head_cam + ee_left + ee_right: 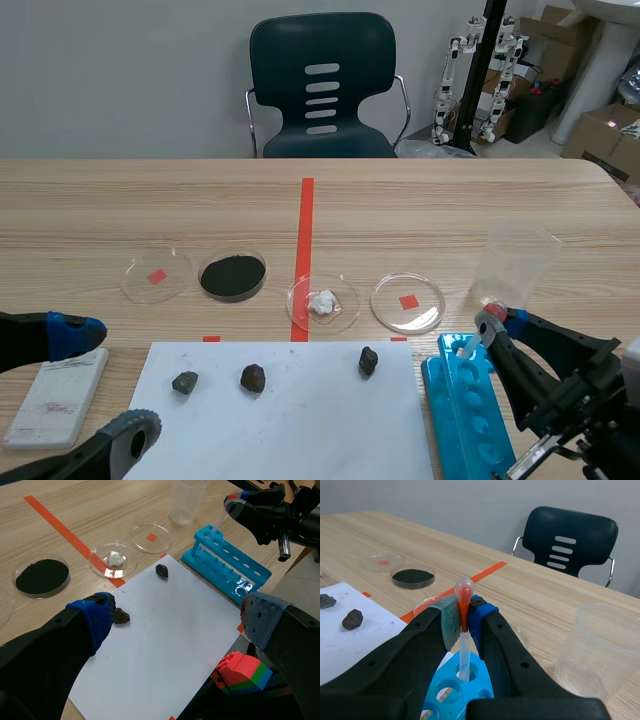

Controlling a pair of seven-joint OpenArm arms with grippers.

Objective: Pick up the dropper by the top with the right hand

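Orange-topped dropper (464, 589), pinched by the right tool (464, 622), stands in blue rack (451, 680).

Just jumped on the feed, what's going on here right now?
The right gripper is shut on the orange top of the dropper, which stands upright with its lower end in a hole of the blue rack. It is not yet lifted clear. The left gripper hangs open over the white paper, holding nothing.

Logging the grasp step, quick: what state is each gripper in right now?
Left gripper: jaws open, holding nothing.
Right gripper: jaws shut on the dropper at its orange top, stem in the blue rack.
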